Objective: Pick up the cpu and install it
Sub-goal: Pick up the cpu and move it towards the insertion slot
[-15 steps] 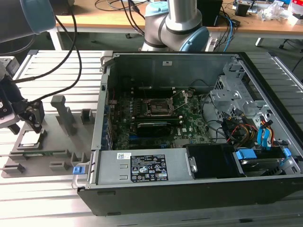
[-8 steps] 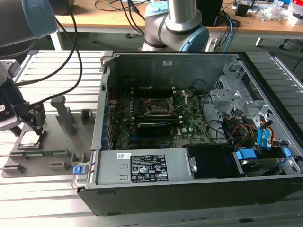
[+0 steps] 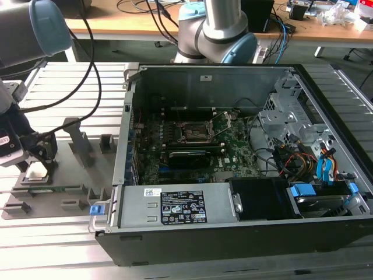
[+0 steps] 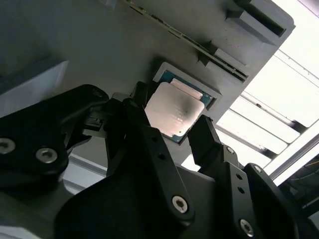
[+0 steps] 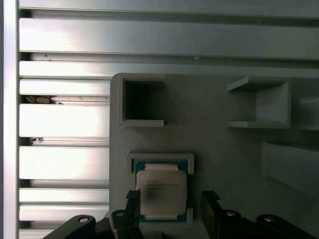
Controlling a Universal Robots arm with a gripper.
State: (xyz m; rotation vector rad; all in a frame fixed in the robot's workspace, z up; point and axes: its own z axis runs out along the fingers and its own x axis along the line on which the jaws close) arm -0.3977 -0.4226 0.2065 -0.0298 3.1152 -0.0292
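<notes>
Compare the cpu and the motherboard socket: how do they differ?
The cpu has a pale silver top; the socket is dark-framed. The cpu lies in a grey holder outside the case, the socket on the motherboard inside it. The gripper straddles the cpu; the socket is far from it. Both are square and flat.

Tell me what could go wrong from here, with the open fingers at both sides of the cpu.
1. In the first wrist view one finger of the gripper looks closer to the cpu than the other; closing may push the chip sideways or tilt it.
2. The raised holder rim borders the cpu; the fingers might catch on it instead.
</notes>
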